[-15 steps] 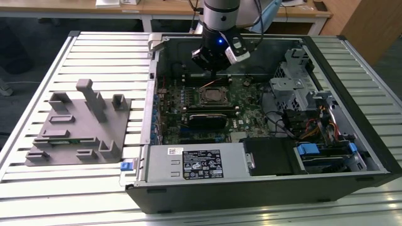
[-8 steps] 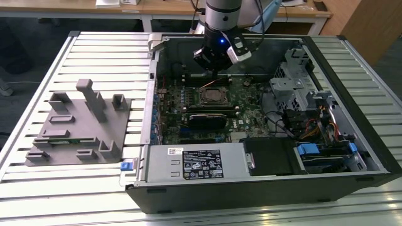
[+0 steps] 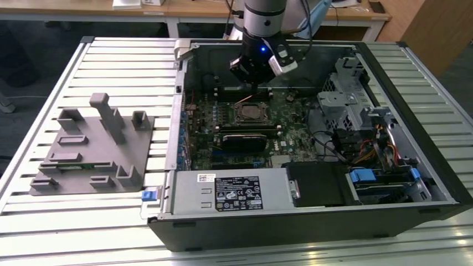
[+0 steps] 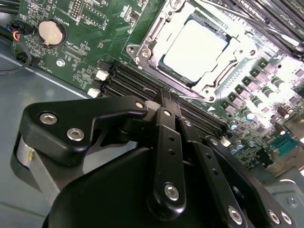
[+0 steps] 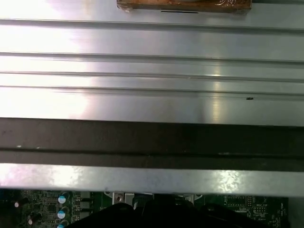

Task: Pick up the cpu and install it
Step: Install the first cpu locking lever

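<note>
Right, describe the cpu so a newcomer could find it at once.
Start at the open computer case on the slatted table and look at the green motherboard inside. Near its middle, below the pincer, sits a metal socket frame. The cpu is the flat, silvery-white square lying within that frame, unlike the black memory slots beside it.

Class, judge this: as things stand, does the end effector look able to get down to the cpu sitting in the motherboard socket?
Probably yes. The cpu lies face up in the socket with its frame closed around it, and the end effector hangs just above and behind it inside the open case; nothing stands between them.
</note>
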{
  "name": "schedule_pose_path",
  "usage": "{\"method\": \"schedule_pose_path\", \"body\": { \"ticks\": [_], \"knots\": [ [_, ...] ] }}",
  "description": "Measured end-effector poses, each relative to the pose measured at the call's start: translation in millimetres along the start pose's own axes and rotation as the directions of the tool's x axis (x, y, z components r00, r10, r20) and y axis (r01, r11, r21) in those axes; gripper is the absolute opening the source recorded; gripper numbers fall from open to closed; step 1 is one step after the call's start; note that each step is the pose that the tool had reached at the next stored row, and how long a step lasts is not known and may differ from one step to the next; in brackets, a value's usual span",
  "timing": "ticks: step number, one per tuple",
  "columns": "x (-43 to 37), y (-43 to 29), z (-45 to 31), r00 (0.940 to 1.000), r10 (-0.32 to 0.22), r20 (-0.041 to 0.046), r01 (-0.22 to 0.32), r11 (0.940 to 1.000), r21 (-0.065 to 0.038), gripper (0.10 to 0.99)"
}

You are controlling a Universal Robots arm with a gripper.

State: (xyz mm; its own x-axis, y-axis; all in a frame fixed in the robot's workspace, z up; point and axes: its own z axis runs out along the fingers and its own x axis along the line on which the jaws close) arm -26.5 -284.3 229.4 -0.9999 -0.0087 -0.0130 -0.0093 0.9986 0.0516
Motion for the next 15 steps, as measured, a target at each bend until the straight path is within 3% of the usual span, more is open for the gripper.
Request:
{"method": "schedule_pose_path", "body": {
  "ticks": [15],
  "knots": [
    [-2.7,-0.1,10.6,1.0000,0.000,-0.0002,0.000,1.0000,0.000,0.106]
  ]
}}
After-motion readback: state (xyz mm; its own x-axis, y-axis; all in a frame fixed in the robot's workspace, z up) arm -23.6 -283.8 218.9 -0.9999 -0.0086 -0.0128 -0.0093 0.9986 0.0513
